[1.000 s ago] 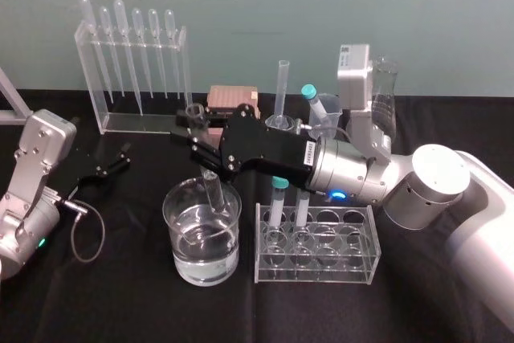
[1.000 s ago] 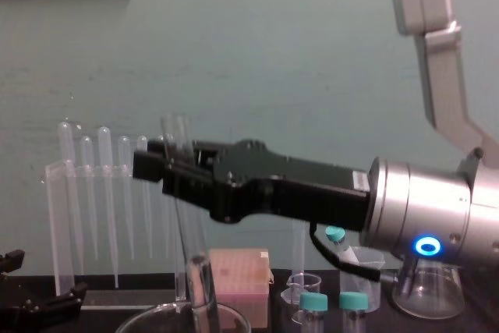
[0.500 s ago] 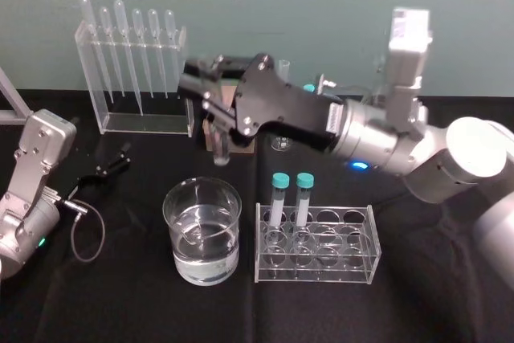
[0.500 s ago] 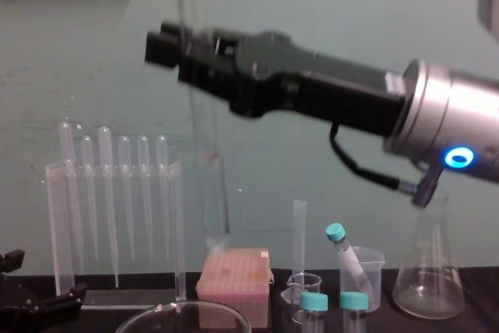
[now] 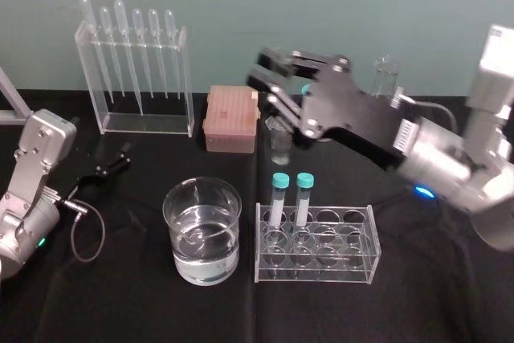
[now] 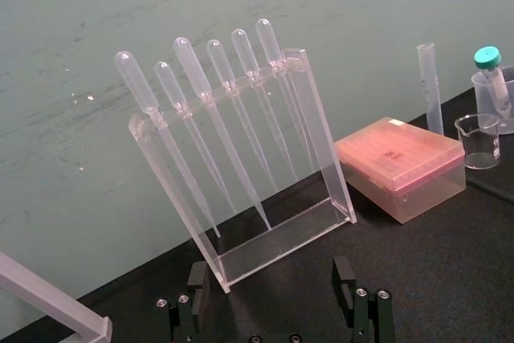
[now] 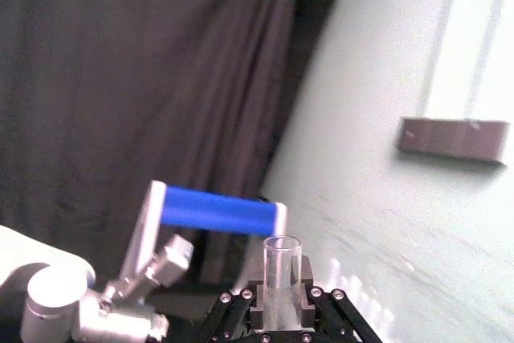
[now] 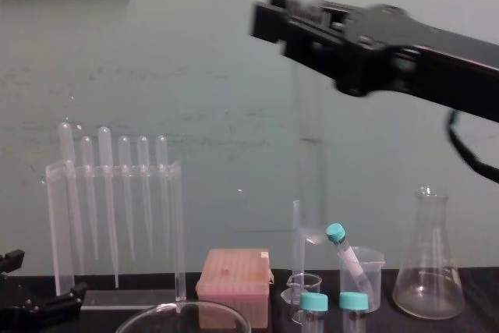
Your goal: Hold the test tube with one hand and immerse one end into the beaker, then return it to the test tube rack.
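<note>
My right gripper (image 5: 271, 79) is raised behind the test tube rack (image 5: 317, 245), shut on the clear test tube (image 5: 280, 140). The tube hangs upright in the air, right of the beaker and behind it. In the chest view the test tube (image 8: 306, 154) runs down from the gripper (image 8: 287, 21), and its lower end is above the small glassware at the back. The right wrist view shows the test tube's rim (image 7: 281, 267) standing up between the fingers. The wide beaker (image 5: 202, 230) holds clear liquid and stands left of the rack. My left gripper (image 6: 269, 299) is open and parked at the table's left.
Two teal-capped tubes (image 5: 291, 197) stand in the rack's back row. A pipette stand (image 5: 135, 70) is at the back left, with a pink box (image 5: 230, 118) beside it. A conical flask (image 8: 429, 267), a small plastic beaker (image 8: 360, 267) and a slim cylinder (image 8: 298, 239) stand at the back.
My right gripper lifted the test tube out of the beaker. It then carried the tube up and to the right, to a spot behind the rack. The left arm stayed still.
</note>
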